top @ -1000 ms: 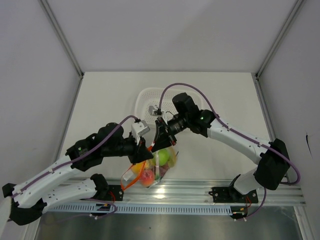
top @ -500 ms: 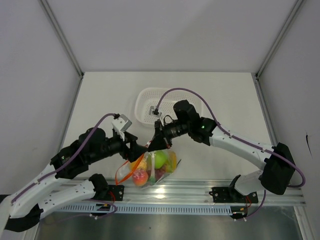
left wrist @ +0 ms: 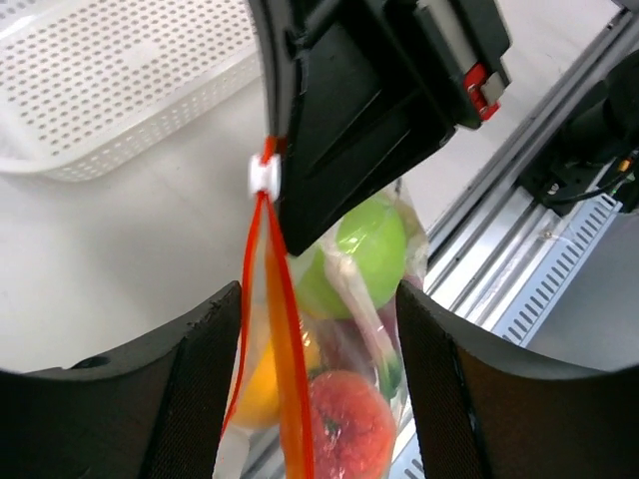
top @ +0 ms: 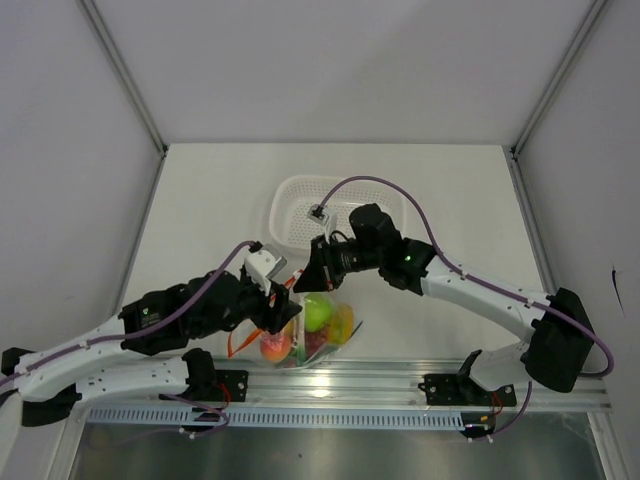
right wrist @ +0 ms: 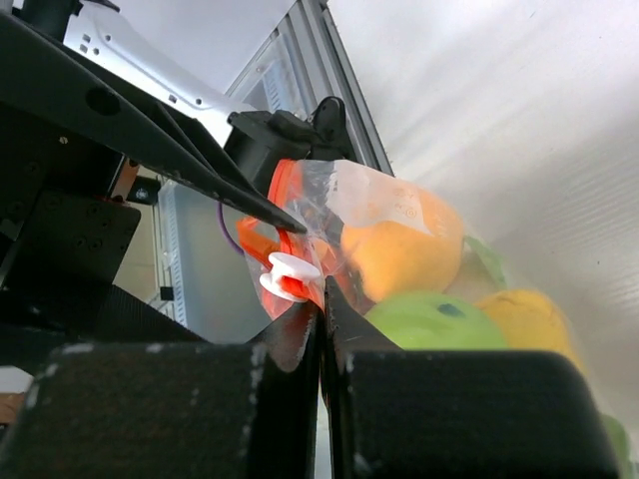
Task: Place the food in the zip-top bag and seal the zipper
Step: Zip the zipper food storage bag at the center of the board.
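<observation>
Near the table's front edge, just in front of the white basket (top: pixel 290 205), the zip-top bag (top: pixel 335 328) is held up by its mouth, full of toy fruit, with a green apple (left wrist: pixel 364 254) uppermost. My right gripper (right wrist: pixel 321 299) is pinched closed on the bag's top edge beside the white slider (left wrist: pixel 264 178). My left gripper (left wrist: pixel 319 299) stands open, one finger on either side of the red-orange zipper (left wrist: pixel 290 419).

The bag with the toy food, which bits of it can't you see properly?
- The zipper: left wrist view, its lower end runs off the bottom edge.
- The bag mouth: top view, too small, partly covered by the left gripper and right gripper.
- The lower food: right wrist view, behind the right gripper's own black fingers.
</observation>
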Robot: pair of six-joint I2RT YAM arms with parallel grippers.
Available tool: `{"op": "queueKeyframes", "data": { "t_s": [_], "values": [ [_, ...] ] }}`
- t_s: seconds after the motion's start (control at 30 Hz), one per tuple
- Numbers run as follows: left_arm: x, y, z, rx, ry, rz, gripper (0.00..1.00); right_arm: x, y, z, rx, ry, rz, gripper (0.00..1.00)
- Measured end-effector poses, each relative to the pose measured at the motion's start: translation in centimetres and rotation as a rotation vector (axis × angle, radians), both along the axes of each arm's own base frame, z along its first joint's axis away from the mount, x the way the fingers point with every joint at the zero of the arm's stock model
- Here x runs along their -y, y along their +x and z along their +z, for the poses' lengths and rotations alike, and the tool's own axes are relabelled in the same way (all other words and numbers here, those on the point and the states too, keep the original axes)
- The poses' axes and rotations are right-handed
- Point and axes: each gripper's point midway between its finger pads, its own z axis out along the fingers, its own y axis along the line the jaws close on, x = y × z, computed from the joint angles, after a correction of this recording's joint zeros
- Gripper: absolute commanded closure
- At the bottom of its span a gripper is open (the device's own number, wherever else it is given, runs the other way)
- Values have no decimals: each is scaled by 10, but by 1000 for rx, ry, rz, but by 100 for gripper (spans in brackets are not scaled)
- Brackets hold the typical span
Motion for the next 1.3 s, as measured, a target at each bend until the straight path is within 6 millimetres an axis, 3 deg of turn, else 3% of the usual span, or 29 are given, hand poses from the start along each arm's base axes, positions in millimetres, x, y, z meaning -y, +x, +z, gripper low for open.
{"op": "queueKeyframes", "data": {
  "t_s": [0.23,0.37,0.6,0.93,1.0,1.3],
  "values": [
    [-36,-1,14,39,-62,122,49,4,1,5,9,-2,-30,100],
    [-47,3,4,25,-7,182,57,7,4,2,-1,-22,-61,100],
    [-41,0,-22,27,157,184,58,12,10,-1,-45,-56,-140,100],
    [-38,-9,-23,101,220,187,57,14,12,-2,-88,-72,-183,100],
    [-38,-8,-25,115,242,209,64,15,12,-2,-91,-72,-185,100],
    [-32,-2,-53,147,429,271,65,18,10,3,-89,-67,-196,100]
  ]
}}
